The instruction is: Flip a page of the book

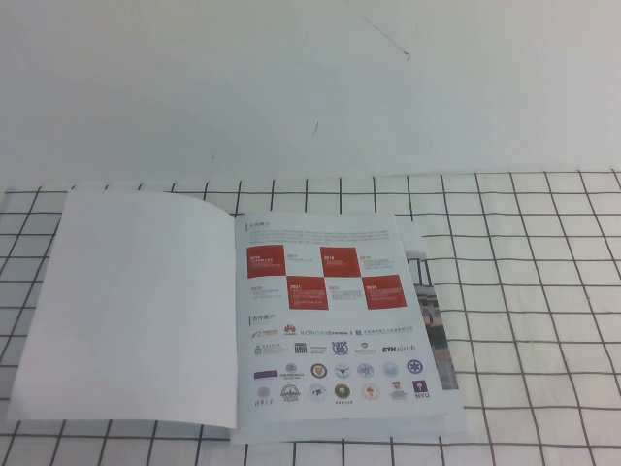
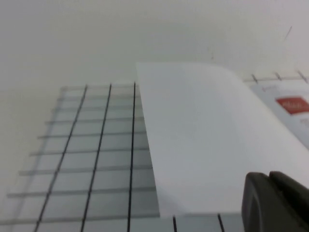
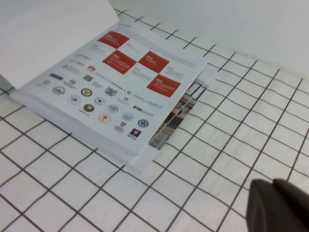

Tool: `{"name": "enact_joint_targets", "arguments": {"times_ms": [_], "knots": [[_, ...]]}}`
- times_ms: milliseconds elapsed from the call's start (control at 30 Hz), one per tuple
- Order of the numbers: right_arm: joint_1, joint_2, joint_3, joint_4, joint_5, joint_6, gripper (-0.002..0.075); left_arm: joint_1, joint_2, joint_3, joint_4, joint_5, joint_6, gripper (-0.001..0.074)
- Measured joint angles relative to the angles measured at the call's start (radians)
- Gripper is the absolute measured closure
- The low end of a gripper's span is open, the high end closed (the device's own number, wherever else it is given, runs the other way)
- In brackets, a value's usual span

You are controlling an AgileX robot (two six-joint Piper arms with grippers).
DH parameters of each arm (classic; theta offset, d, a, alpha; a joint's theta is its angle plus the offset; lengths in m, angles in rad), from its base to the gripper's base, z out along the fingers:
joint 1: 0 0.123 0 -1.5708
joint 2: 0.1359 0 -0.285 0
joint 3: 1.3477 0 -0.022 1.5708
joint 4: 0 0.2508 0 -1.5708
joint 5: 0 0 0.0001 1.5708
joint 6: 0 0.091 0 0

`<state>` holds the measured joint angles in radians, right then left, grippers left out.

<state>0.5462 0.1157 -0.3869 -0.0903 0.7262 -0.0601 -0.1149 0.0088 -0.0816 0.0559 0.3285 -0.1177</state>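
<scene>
Lying open: book | page white-up | grid mat

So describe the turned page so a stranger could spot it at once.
On the grid mat lies an open book. Its left leaf is the page, curved and plain white, unlike the facing leaf with red squares and logo rows. The left claw and right claw show only in wrist views.

I see a white table carrying a black-gridded mat; the book lies open on it.
</scene>
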Motion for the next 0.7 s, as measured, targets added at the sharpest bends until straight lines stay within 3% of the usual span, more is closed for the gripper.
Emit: {"name": "enact_joint_targets", "arguments": {"times_ms": [133, 700], "knots": [[0.000, 0.000, 0.000, 0.001, -0.002, 0.000, 0.0728, 0.006, -0.018, 0.100, -0.036, 0.024, -0.065, 0.0738], [0.000, -0.001, 0.008, 0.001, -0.008, 0.000, 0.0728, 0.001, -0.019, 0.100, -0.071, 0.020, -0.012, 0.0738]]}}
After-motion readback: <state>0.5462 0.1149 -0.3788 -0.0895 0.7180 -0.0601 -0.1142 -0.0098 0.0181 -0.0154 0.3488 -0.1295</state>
